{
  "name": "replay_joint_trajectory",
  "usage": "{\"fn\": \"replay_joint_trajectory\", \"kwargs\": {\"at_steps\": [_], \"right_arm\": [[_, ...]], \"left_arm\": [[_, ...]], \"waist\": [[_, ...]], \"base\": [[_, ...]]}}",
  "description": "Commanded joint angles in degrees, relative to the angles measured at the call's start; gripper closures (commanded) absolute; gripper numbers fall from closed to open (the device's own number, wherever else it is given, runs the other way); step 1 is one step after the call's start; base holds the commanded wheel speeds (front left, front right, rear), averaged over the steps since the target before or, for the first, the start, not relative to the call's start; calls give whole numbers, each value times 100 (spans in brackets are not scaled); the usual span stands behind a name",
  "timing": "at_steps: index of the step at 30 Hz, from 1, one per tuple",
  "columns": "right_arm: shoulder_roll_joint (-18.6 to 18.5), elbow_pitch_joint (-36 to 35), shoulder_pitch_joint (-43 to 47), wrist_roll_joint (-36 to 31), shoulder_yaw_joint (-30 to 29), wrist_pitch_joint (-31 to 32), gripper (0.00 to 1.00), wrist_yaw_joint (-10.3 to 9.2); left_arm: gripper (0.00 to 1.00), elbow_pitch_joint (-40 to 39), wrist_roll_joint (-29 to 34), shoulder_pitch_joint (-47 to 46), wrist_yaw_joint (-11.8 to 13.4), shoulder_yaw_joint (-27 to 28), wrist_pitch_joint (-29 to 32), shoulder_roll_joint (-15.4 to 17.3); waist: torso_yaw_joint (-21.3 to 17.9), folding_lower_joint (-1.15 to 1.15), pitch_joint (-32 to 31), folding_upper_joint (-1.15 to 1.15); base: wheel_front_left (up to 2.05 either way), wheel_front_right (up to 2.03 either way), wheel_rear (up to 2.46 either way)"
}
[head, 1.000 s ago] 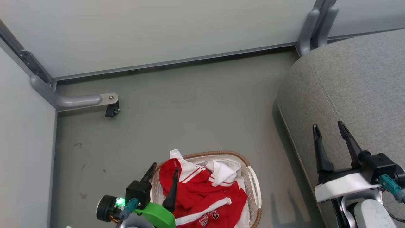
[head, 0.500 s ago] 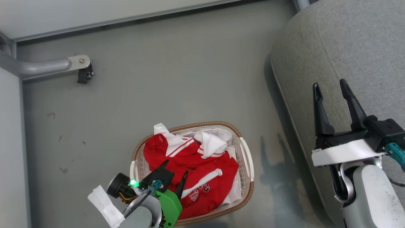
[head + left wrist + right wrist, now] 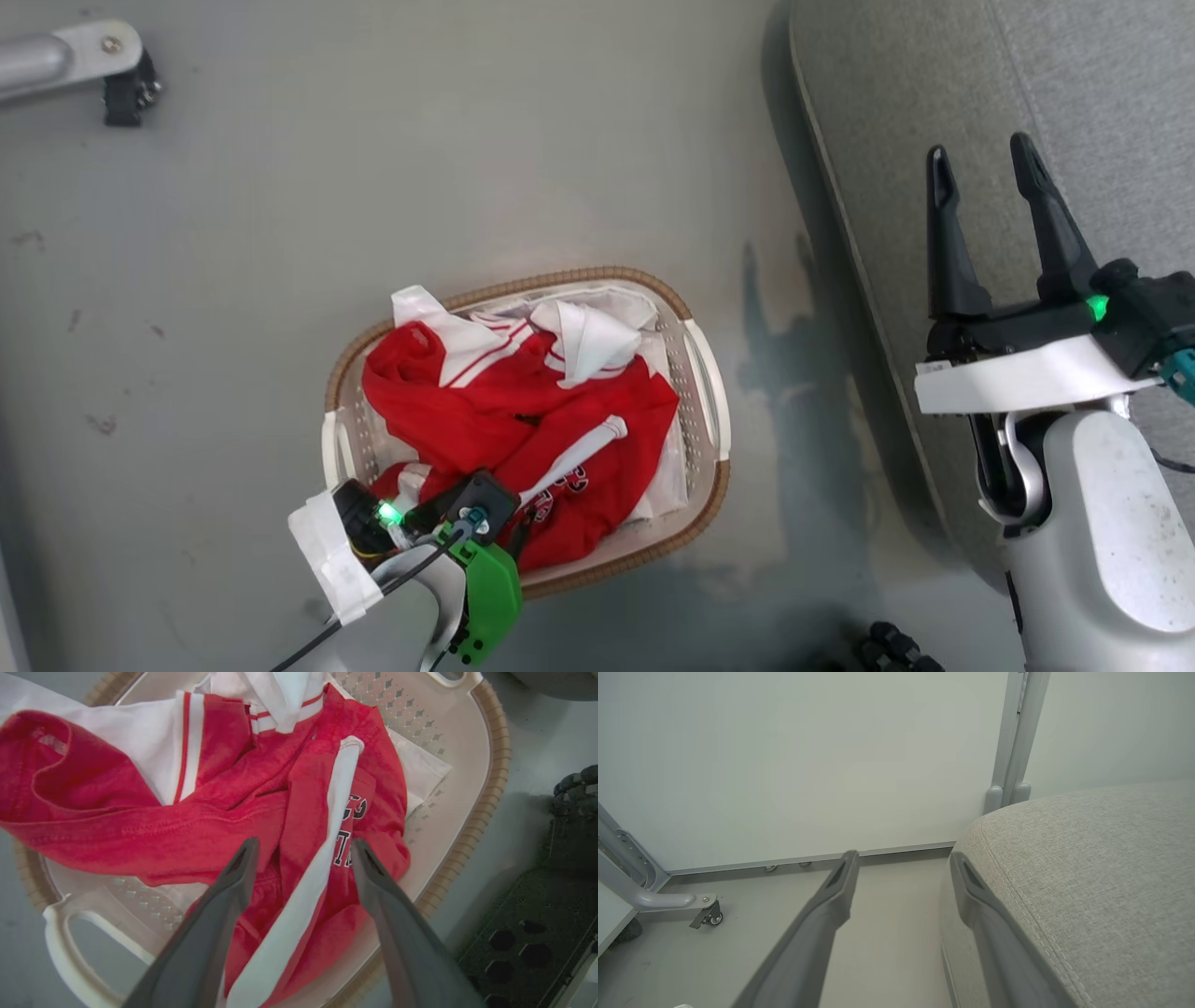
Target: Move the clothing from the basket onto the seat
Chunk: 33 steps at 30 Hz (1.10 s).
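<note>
step: reach-in for the first grab; nothing is on the seat yet.
caster leg (image 3: 121,84): far upper left corner of the head view, well apart from the basket, so not a factor.
floor (image 3: 373,168): bare grey on the left and far sides of the basket, with plenty of room to swing.
left gripper (image 3: 303,845): fingers spread, nothing pinched. It points down into the pile and straddles the white-striped red fold (image 3: 322,858). Cannot tell if the tips touch the cloth.
clothing (image 3: 485,420): both red garments are heaped in the basket. The red end on the left laps onto the rim and the white-panelled piece lies at the far end.
basket (image 3: 597,273): sits on the floor between the two arms, tan rim all round. The white liner (image 3: 420,770) shows under the pile on the right.
next move: I'd push deeper, close on the striped fold only, then lift straight up until the cloth clears the rim before carrying it right.
risk: the liner or the second garment may snag, and a light basket could tip or drag along.
gap: a strip of bare floor between basket and seat, with no obstacle there.
seat (image 3: 896,112): rounded edge near the basket, with a wide open top for the drop.
right gripper (image 3: 979,147): fingers apart, empty, hovering over the seat's edge. It may crowd the drop zone.
</note>
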Motion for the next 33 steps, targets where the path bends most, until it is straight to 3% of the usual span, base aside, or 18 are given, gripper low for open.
{"fn": "replay_joint_trajectory", "kwargs": {"at_steps": [1, 9, 19, 20, 21, 22, 23, 33], "right_arm": [[-20, -47, -127, 34, 23, -28, 0, 0], [-20, -88, -392, 184, 78, -28, 0, 0], [-20, -70, -479, 306, 168, -28, 0, 0], [-20, -64, -486, 312, 173, -28, 0, 0], [-20, -58, -491, 319, 180, -28, 0, 0], [-21, -54, -490, 321, 184, -28, 0, 0], [-21, -47, -487, 320, 186, -28, 0, 0], [-20, 43, -482, 344, 165, -28, 0, 0]], "left_arm": [[0, 50, -77, -165, -16, -128, 13, 21], [0, 221, -473, -500, -16, -824, 137, 151], [2, 581, -854, -789, -17, -1054, 365, 336], [17, 607, -880, -797, -17, -1060, 394, 337], [61, 630, -889, -797, -17, -1083, 420, 334], [77, 638, -902, -799, -17, -1105, 448, 331], [100, 646, -936, -810, -17, -1131, 461, 330], [100, 480, -1239, -847, -17, -1355, 271, 318]], "waist": [[-182, -1, 462, 0], [-351, -1, 867, 0], [-514, -1, 1105, 0], [-523, -1, 1113, 0], [-534, -1, 1117, 0], [-541, -1, 1116, 0], [-546, -1, 1111, 0], [-506, -1, 909, 0]], "base": [[0, 0, 0], [0, 0, 0], [0, 0, 0], [0, 0, 0], [0, 0, 0], [0, 0, 0], [0, 0, 0], [0, 0, 0]]}}
